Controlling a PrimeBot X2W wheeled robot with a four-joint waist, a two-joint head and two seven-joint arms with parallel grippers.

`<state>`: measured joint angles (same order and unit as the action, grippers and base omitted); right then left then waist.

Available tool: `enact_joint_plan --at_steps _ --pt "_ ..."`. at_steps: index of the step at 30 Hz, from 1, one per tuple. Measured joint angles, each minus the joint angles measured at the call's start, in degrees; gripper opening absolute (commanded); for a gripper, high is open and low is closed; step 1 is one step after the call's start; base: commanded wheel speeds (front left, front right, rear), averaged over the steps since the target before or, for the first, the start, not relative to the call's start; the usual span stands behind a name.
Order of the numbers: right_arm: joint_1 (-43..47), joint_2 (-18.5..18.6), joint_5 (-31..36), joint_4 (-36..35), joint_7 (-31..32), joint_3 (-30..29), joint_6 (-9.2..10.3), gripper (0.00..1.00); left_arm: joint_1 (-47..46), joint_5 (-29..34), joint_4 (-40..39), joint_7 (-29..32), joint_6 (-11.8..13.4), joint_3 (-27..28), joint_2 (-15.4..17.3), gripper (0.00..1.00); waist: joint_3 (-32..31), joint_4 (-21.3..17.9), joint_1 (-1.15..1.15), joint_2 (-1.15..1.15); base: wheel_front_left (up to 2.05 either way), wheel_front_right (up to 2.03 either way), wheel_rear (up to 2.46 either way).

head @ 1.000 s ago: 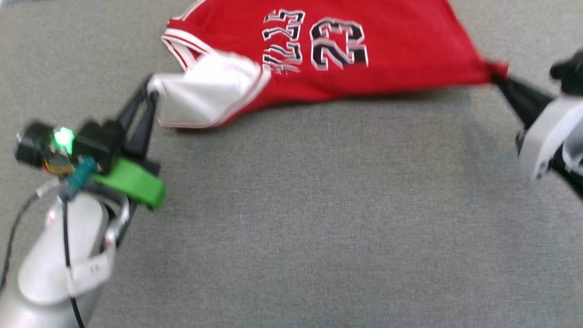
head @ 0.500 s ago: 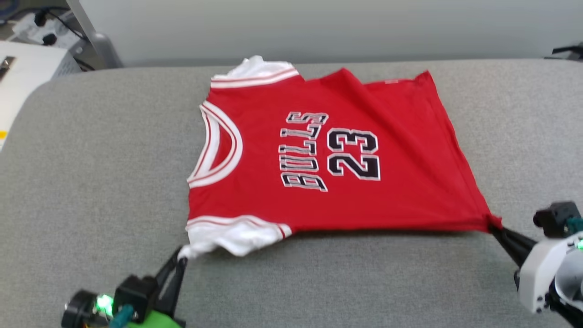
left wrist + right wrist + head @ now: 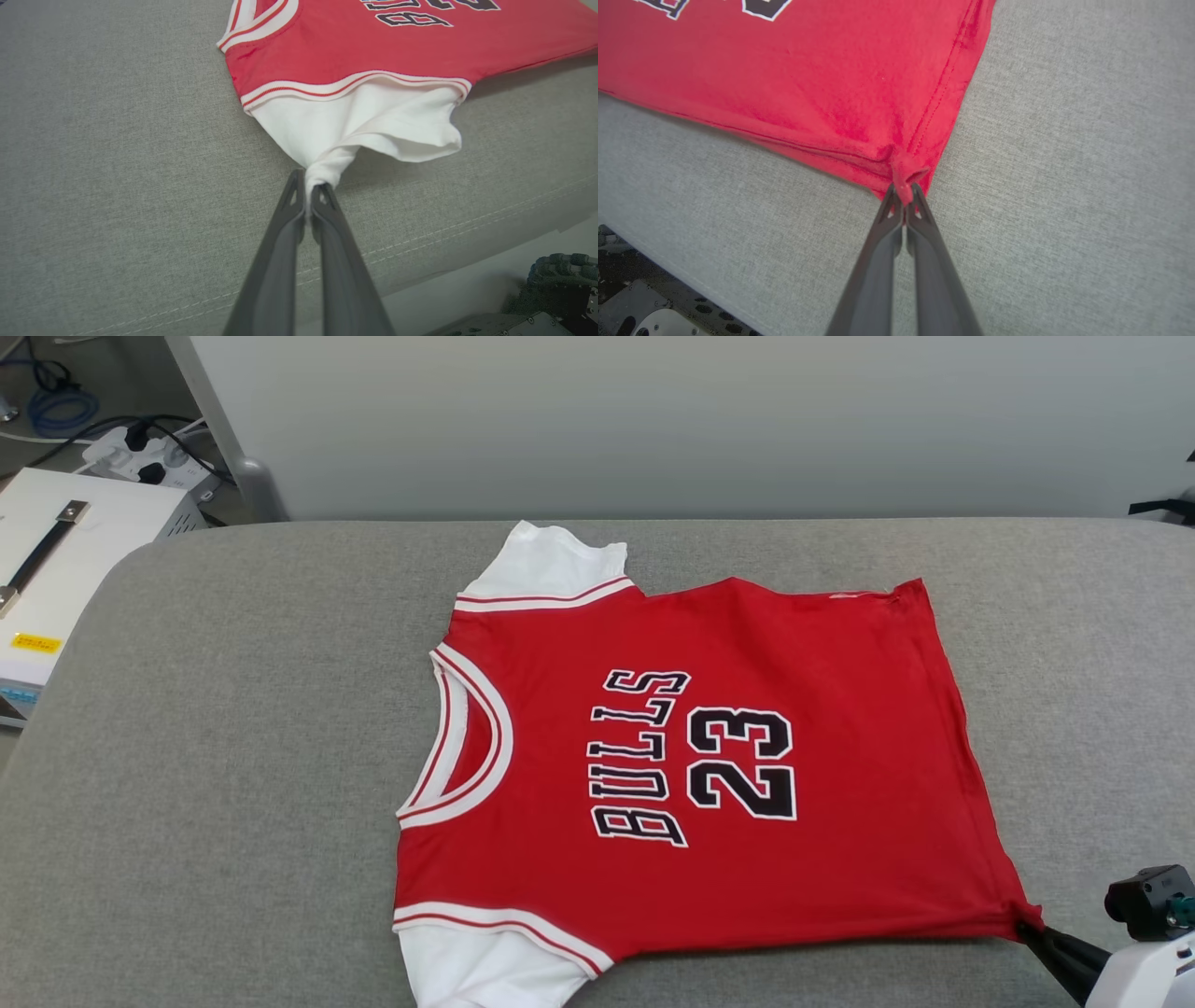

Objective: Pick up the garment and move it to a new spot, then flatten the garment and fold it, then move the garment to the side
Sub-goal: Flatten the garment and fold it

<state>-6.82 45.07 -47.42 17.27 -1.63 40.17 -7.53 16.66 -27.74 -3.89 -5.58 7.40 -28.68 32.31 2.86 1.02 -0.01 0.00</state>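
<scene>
A white equipment case with a black handle (image 3: 65, 555) and a power strip (image 3: 140, 457) sat on the floor at the far left, beyond the rounded corner of a grey upholstered surface (image 3: 233, 756). The garment (image 3: 840, 709), a red jersey-style T-shirt, lay face up and nearly flat across the middle of that surface, its striped collar (image 3: 471, 737) pointing left and its hem to the right. The black lettering "BULLS" (image 3: 639, 761) and "23" (image 3: 742, 761) read sideways on the chest, and one white sleeve (image 3: 546, 565) rested at the far edge. At the near left, the left gripper (image 3: 308, 187) was clamped on the bunched tip of the other white sleeve (image 3: 364, 116), near the surface's stitched front edge. At the near right, the right gripper (image 3: 903, 192) was pinched tight on the jersey's near hem corner (image 3: 909, 175), the red fabric drawn to a point there.
</scene>
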Motion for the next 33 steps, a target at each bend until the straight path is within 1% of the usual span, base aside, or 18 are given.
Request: enact_joint_plan --at_steps 5,10,15,21,27,33 --pt "2.31 -0.11 0.63 -2.02 1.13 -3.46 0.00 0.00 -0.52 0.05 0.12 -0.27 -0.16 -0.27 -0.15 0.00 0.23 0.01 0.00 0.00 0.00 0.00 0.00" --pt "2.27 -1.21 1.90 -4.21 2.63 -6.72 0.00 0.00 -6.39 2.12 1.54 -1.56 -1.21 -0.25 -0.05 0.00 0.95 -0.10 0.00 0.00 0.00 0.00 0.00" --pt "0.62 -2.05 2.47 -5.86 4.24 -9.45 0.01 0.00 -15.71 4.22 3.93 -2.77 -3.42 0.25 -0.29 0.00 2.53 -0.32 0.00 0.00 0.00 0.00 0.00" --pt "-4.09 -3.64 2.91 -7.12 5.61 -11.63 0.01 0.00 -26.50 5.54 10.12 -4.38 -6.45 1.11 -0.14 0.00 6.10 -0.98 0.00 0.00 0.00 0.00 0.00" --pt "-8.30 -4.63 2.80 -6.57 7.11 -12.02 0.01 0.00 -35.85 6.71 16.88 -5.06 -9.50 0.93 -0.42 0.00 10.50 -1.59 0.00 0.00 0.00 0.00 0.00" --pt "-13.83 -5.89 2.43 -3.65 8.01 -10.78 0.01 0.00 -43.57 6.94 26.47 -6.26 -12.67 -0.75 -2.45 0.00 14.74 -2.13 0.01 0.00 0.00 0.00 0.00"
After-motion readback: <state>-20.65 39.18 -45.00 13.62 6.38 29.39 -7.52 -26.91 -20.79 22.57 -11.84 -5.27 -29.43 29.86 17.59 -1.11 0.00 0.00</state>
